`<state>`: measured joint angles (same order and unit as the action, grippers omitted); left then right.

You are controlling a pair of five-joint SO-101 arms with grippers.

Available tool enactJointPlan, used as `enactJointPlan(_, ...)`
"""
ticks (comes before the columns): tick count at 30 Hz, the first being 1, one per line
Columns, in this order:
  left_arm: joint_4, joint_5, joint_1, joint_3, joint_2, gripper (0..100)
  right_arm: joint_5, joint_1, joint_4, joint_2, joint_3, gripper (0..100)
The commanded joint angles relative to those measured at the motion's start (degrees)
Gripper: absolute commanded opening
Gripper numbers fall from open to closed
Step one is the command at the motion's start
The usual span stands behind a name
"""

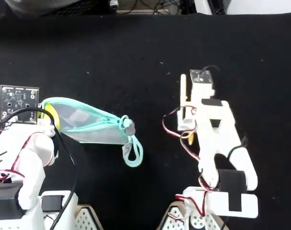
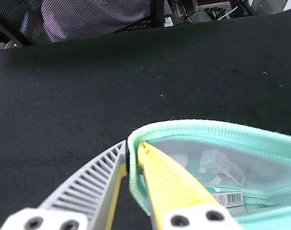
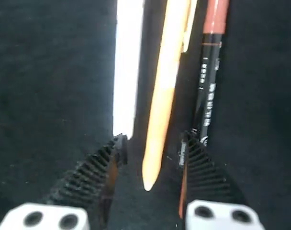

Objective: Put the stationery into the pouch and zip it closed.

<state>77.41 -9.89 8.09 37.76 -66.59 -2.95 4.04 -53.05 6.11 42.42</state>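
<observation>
Left pincer on pouch rim

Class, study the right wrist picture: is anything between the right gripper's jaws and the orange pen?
Yes, the lower end of the red-capped pen. The right gripper holds open jaws either side of the orange pen; the white pen and red-capped pen lie close beside them, on the black table.

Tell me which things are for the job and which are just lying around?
For the job: pouch, white pen, orange pen, brown-black pen.
Just lying about: mesh chair, cables behind the table.
</observation>
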Motion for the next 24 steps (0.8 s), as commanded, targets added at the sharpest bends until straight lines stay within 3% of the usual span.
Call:
enactJointPlan(1,0.7,-0.26,0.4,9.54,1.23,4,-2.02,0.26,-0.44,0.13,-2.68,18.0)
enactJointPlan(15,0.79,-0.35,0.4,9.54,1.23,4,-2.29,-0.26,2.2,5.49,-4.35,18.0)
enactJointPlan(22,0.62,-0.44,0.4,9.54,1.23,4,-2.29,-12.31,3.69,11.21,1.1,18.0)
enactJointPlan(24,0.79,-0.44,0.4,9.54,1.23,4,-2.29,-12.66,4.66,10.86,1.36,18.0)
